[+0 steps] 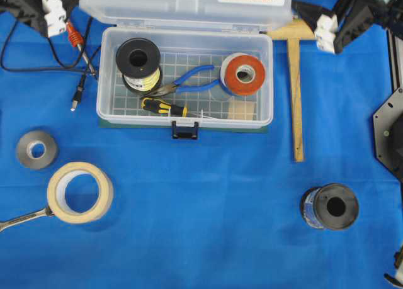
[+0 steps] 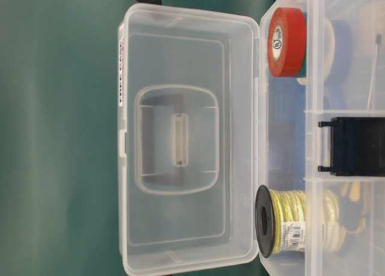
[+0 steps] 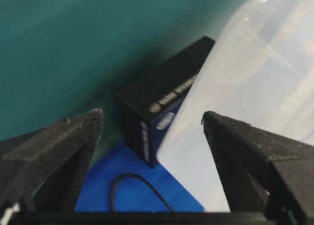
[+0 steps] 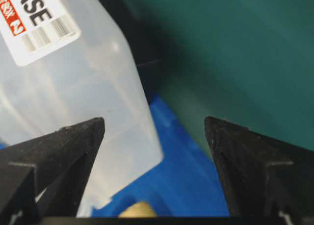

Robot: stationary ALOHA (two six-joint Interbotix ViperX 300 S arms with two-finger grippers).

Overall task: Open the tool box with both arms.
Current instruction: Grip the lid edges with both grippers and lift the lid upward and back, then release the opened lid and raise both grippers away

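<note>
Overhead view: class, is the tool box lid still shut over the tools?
No: the tool box has its clear lid swung back, leaving pliers and a screwdriver uncovered inside.

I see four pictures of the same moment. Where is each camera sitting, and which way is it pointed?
Overhead exterior: above the table, looking straight down on the open tool box; both arms show at the top corners.
Table-level exterior: low at the box's front, turned sideways, facing the raised lid; no gripper is clearly seen.
Left wrist: on the left arm, looking out past the open left gripper at the lid's edge.
Right wrist: likewise past the open right gripper.
Shared: all four show the clear lid.
</note>
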